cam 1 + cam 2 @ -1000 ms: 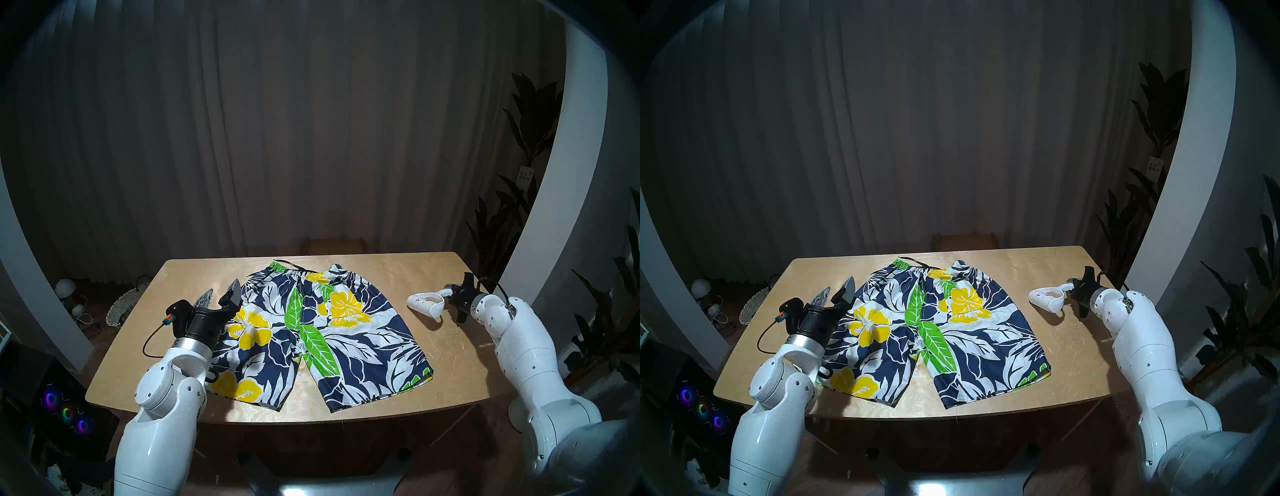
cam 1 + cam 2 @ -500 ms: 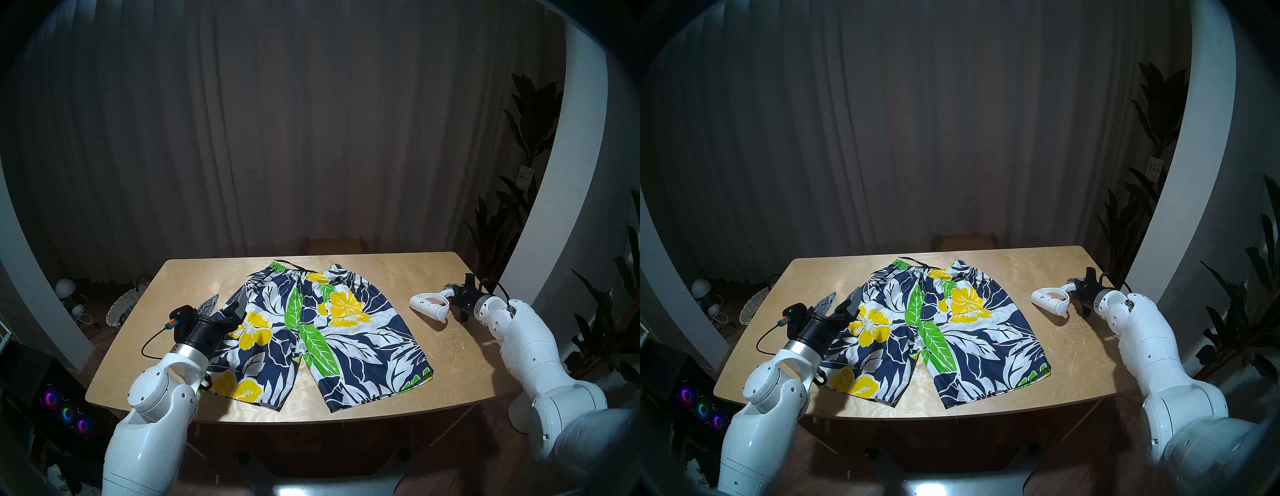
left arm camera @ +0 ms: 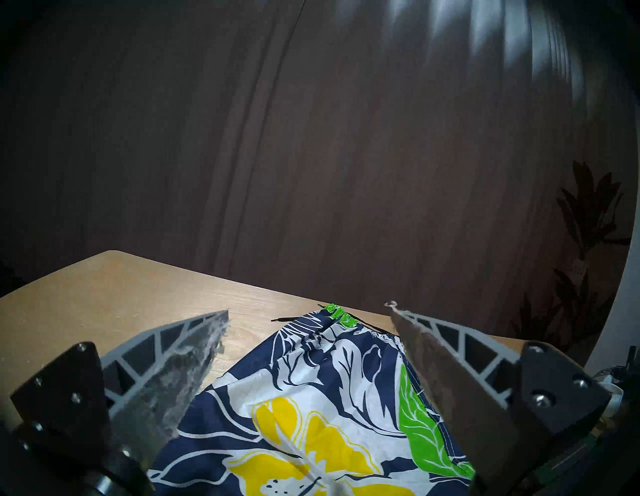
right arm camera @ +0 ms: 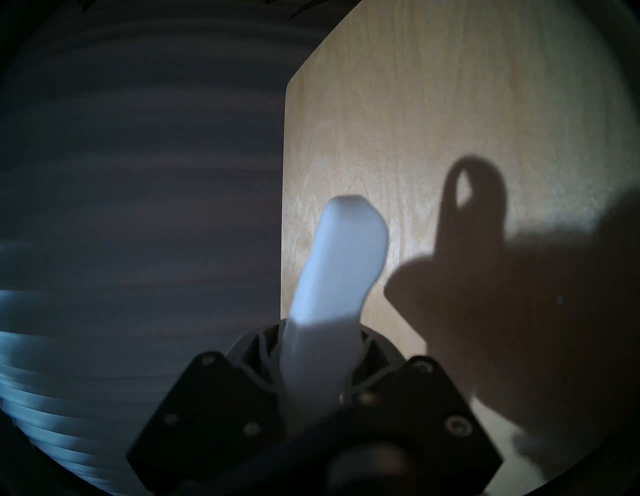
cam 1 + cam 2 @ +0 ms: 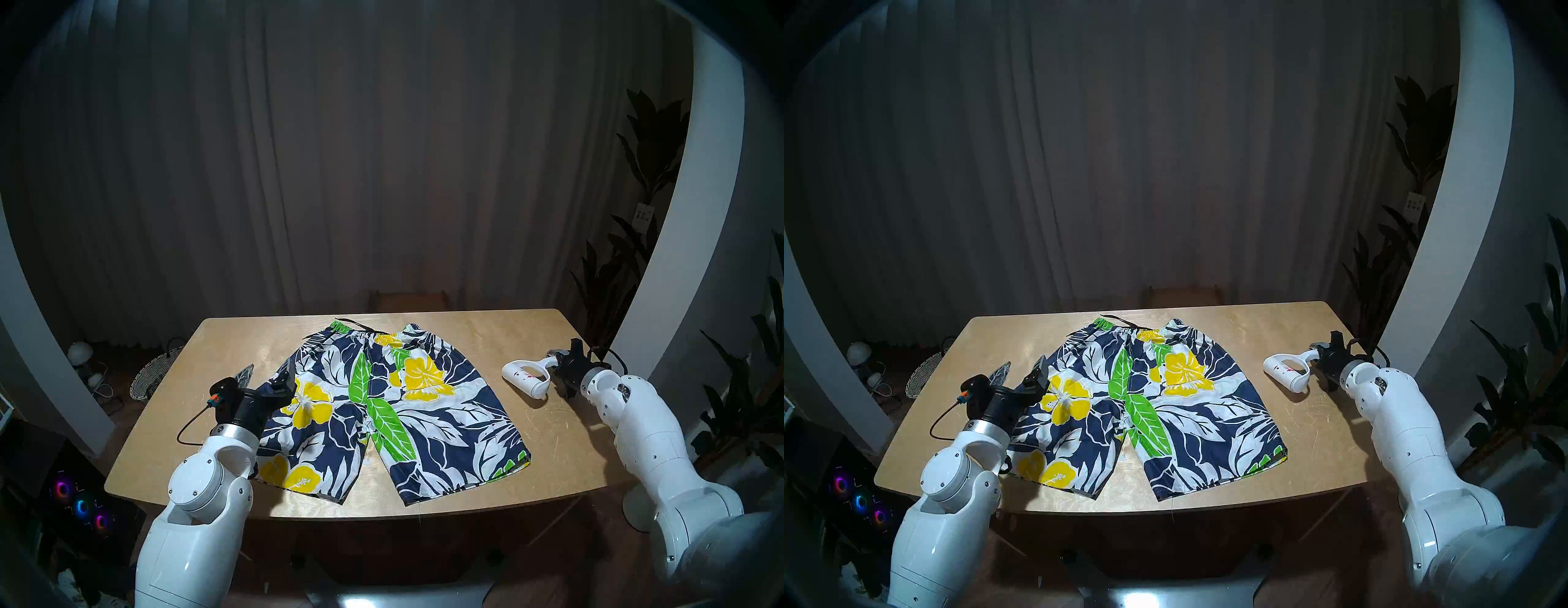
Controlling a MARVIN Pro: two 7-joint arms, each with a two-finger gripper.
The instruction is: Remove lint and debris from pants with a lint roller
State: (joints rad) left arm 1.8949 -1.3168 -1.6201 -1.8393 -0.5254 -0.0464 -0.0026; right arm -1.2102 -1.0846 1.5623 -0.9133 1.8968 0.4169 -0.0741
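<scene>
The shorts (image 5: 424,424) lie flat in the middle of the wooden table (image 5: 551,446), waistband at the far side; they also show in the right head view (image 5: 1183,420). My left gripper (image 5: 267,375) is open and empty, low over the shorts' left edge, with the flower print between its fingers in the left wrist view (image 3: 311,398). My right gripper (image 5: 559,366) is shut on the handle of the white lint roller (image 5: 526,378), right of the shorts and low over the table. Pink-red specks (image 5: 526,374) stick to its drum. Specks on the shorts are too small to tell.
A woven basket (image 5: 152,378) and a computer with lit fans (image 5: 80,505) stand on the floor at the left. Plants (image 5: 628,297) stand behind the table's right corner. A chair back (image 5: 409,299) is behind the far edge.
My left gripper came down and back toward me over the shorts' left edge. My right gripper barely moved with the lint roller.
</scene>
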